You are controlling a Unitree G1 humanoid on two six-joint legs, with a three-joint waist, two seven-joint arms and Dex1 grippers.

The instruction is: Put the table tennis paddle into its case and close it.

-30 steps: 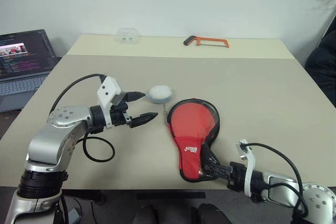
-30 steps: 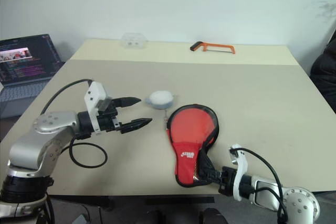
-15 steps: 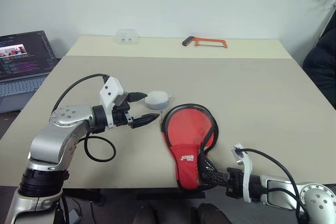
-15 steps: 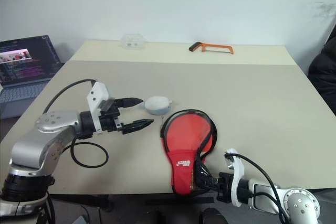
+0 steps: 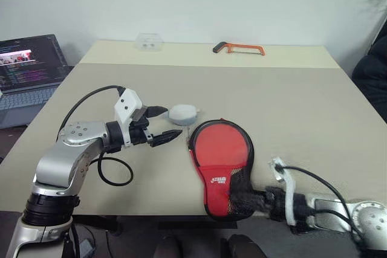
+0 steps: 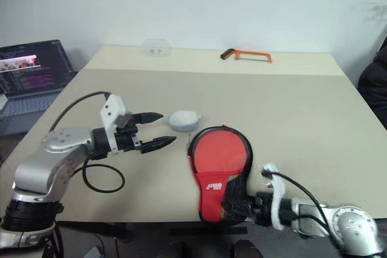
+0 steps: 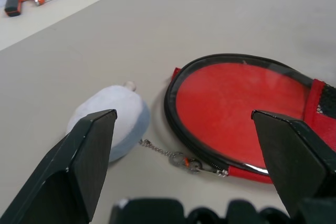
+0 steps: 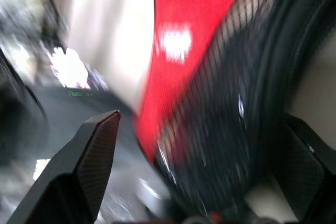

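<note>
With the case [image 5: 221,161] lying just beside the pouch [image 5: 183,112], right gripper [image 5: 257,198] spread at its handle end, left gripper [image 5: 163,125] spread nearby, zipping shut seemingly came next.

The case [image 5: 221,164] is lying flat on the surface [image 5: 302,107], red side facing up, with the round end pointing away from the robot and the narrow handle end hanging right at the near edge. It's paddle-shaped, soft, with black edging running all around, a white logo printed low on the red panel and a black mesh pocket covering the handle part. The zip along the round end is looking open a bit, a smooth red face showing inside the black rim, so the table tennis paddle [image 7: 239,111] seems to be sitting in there, handle hidden
</note>
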